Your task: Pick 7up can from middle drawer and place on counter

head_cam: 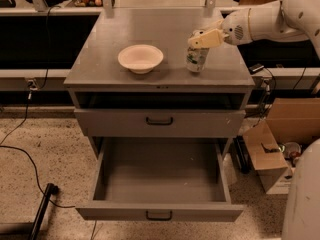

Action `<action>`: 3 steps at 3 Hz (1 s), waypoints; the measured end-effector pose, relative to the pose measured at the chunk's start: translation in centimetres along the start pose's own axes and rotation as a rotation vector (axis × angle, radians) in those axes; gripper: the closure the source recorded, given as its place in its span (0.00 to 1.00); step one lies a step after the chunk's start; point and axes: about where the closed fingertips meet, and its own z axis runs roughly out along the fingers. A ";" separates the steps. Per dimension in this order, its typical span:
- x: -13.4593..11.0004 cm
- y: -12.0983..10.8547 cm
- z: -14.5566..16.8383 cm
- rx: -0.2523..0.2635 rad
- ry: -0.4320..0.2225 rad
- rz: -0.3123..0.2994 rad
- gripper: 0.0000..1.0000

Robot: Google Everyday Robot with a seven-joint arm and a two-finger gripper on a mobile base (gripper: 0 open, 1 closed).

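The 7up can stands upright on the counter, right of centre near the front edge. My gripper reaches in from the right on a white arm. Its jaws are opening around the top of the can. The can's base rests on the counter surface. The middle drawer is pulled fully open at the bottom of the cabinet, and its grey tray holds nothing. Its black handle shows on the front panel.
A cream bowl sits on the counter left of the can. A shut drawer front with a black handle lies above the open one. An open cardboard box stands on the floor to the right. A black cable runs across the floor at left.
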 end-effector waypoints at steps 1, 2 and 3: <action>0.0 0.1 0.3 -0.005 0.001 0.001 0.04; 0.0 0.1 0.5 -0.007 0.000 0.001 0.00; -1.6 0.1 -0.9 -0.004 -0.043 -0.023 0.00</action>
